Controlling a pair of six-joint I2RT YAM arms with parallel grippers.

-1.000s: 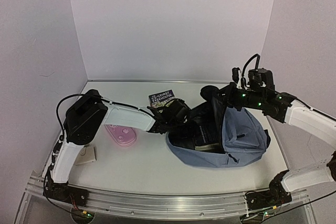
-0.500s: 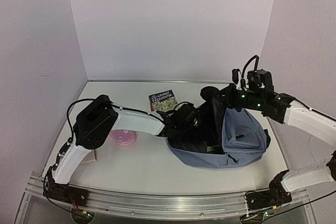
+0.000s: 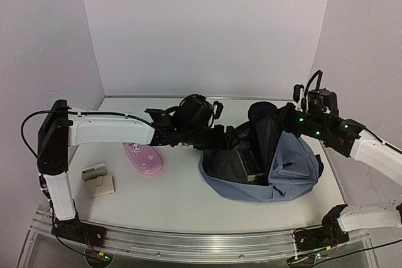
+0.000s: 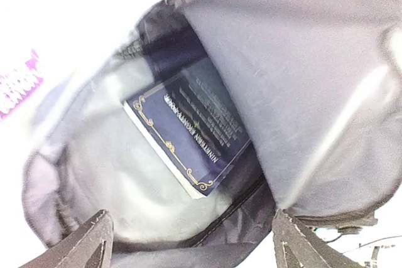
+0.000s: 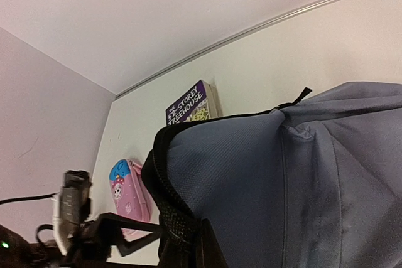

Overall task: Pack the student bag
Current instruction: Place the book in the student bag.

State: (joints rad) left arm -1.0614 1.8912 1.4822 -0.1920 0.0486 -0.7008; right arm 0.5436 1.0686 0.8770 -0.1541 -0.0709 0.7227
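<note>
The student bag [image 3: 286, 171] lies at the right of the table with its mouth facing left. My right gripper [image 3: 271, 122] is shut on the bag's black zipper edge [image 5: 179, 227] and holds the top flap up. My left gripper [image 3: 225, 136] hovers at the mouth, open and empty, its fingertips [image 4: 94, 243] spread wide in the left wrist view. Inside the bag [image 4: 301, 61] a navy book with white lettering and a gold border [image 4: 188, 133] lies flat on the lining, apart from the fingers.
A pink cartoon pencil case [image 3: 143, 157] lies left of the bag, also the pink case [image 5: 129, 196] in the right wrist view. A purple treehouse book [image 5: 188, 103] lies behind the bag. Two small pale items [image 3: 97, 179] sit near the left arm's base.
My left gripper has opened and stands free of the navy book in the bag. The left arm has stretched out, its elbow swung to the far left. The right gripper still holds the flap.
</note>
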